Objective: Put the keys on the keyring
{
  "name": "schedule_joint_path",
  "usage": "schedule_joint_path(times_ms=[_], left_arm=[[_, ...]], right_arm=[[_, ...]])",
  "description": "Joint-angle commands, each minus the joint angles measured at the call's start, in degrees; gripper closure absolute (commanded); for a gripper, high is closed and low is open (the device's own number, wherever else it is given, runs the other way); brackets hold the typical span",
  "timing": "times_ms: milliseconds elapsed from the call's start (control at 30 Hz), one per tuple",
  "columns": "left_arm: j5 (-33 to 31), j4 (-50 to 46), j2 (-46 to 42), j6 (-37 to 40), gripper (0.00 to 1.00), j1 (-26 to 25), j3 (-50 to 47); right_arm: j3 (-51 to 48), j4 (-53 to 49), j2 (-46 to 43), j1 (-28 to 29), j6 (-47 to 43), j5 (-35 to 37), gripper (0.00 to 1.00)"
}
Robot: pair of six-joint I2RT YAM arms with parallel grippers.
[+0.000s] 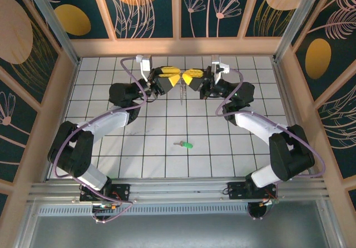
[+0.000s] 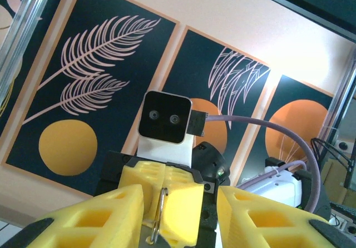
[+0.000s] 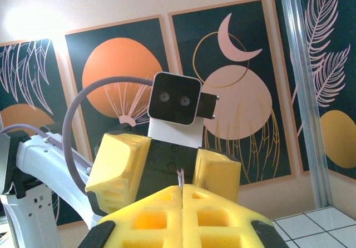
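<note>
Right gripper (image 3: 181, 199) clamped tight on keyring (image 3: 180, 179); left gripper (image 3: 169, 167) opposite, half-spread, empty; green key (image 1: 187, 145) on table (image 1: 111, 159).

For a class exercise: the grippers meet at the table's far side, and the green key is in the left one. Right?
Not quite: the green key lies loose on the table, held by nothing; the top external view shows it.

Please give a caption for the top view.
Right gripper holds the keyring before the left gripper; green key lies on table.
</note>
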Motion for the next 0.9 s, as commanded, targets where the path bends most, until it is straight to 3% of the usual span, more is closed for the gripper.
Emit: schedule_joint_path(times_ms=[0, 867], left_arm=[[-0.2, 2.3, 0.6, 0.2, 0.62, -0.3, 1.6], [1.2, -0.6, 1.2, 2.3, 1.00, -0.3, 2.3]], right_arm=[[1.5, 3.4, 0.0, 0.5, -0.3, -0.6, 1.00], [1.7, 1.7, 0.0, 0.6, -1.3, -1.1, 1.00]])
